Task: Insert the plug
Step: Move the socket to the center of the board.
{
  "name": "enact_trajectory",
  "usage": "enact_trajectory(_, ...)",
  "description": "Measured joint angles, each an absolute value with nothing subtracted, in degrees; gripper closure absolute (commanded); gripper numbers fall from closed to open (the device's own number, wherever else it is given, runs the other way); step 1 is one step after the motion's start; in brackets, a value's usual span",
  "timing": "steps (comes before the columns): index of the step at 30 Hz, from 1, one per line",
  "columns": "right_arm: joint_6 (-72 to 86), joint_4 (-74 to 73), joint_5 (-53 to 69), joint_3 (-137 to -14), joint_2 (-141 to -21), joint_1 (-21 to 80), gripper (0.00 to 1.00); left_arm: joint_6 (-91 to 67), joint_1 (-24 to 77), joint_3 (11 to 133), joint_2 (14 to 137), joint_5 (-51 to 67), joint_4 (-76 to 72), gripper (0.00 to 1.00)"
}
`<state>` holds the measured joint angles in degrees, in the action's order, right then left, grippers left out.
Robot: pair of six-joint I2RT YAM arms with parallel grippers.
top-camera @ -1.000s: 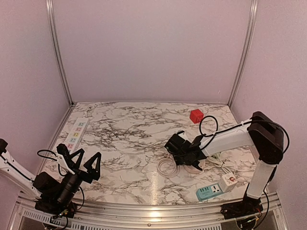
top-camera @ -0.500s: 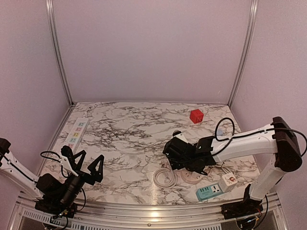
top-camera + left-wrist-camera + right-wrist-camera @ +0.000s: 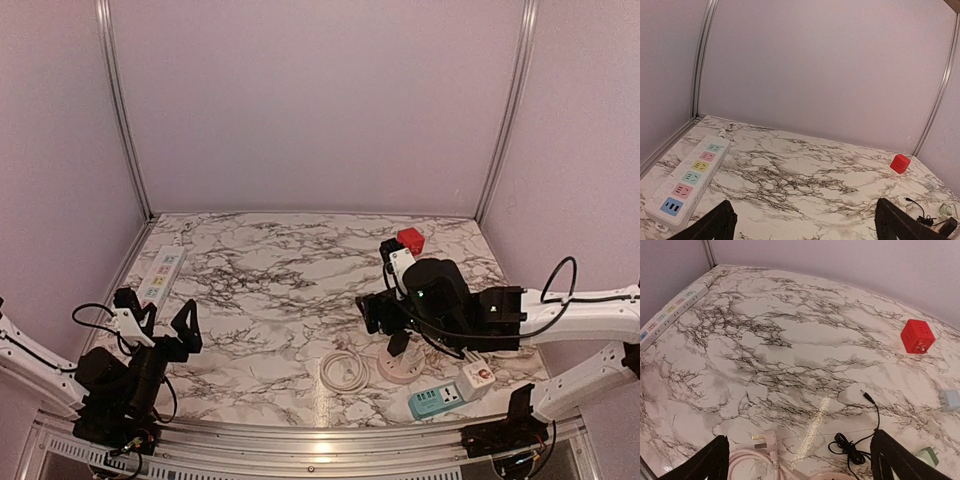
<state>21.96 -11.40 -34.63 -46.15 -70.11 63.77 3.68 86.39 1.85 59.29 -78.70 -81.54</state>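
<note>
Marble table (image 3: 260,270) as a second ago, except the pale cable coil, shifted toward the front. Biggest change in the right arm (image 3: 520,310): no longer crouched low over the cable coil (image 3: 343,372), now lifted and drawn back rightward, elbow swung out past the frame edge, wrist high above the round white socket base (image 3: 400,368). Left arm (image 3: 40,365) only nudged, left gripper (image 3: 157,315) spread wide and empty near the front-left corner. Right gripper (image 3: 799,437) likewise splayed, holding nothing. Reads as a pull-up for a fresh look rather than a pick: plug ungrasped, insertion not begun. Long power strip (image 3: 160,275) along the left edge, well apart; red cube socket (image 3: 409,241) toward the far right. White three-pin plug (image 3: 765,440) flat on the marble at the end of its pale cable, pins seemingly toward the left of the wrist view. Seen from that wrist, under the gap between the right fingers (image 3: 715,460), nearer the finger at the view's left, touching neither and well below both. Calls for a descent and a small sideways correction before any closing.
</note>
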Motion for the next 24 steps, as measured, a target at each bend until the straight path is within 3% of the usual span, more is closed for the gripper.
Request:
enact_trajectory(7, 20.73, -5.56, -23.22, -44.01, -66.52, 65.93, 0.08, -10.35, 68.99, 12.84, 44.07, -75.26, -47.24, 0.01)
enact_trajectory(12, 20.69, -4.32, -20.73, -43.16, -65.8, 66.83, 0.09, -15.38, 54.46, 20.97, 40.51, -71.24, -28.99, 0.01)
enact_trajectory(16, 20.67, -4.1, -20.49, -42.83, -63.83, 67.42, 0.09, -17.23, 42.46, 29.95, 47.62, -64.42, -17.28, 0.01)
enact_trajectory(24, 20.14, -3.29, -21.96, -42.17, -58.74, 69.3, 0.09, -20.62, 18.81, 42.7, 70.7, -37.98, -3.86, 0.01)
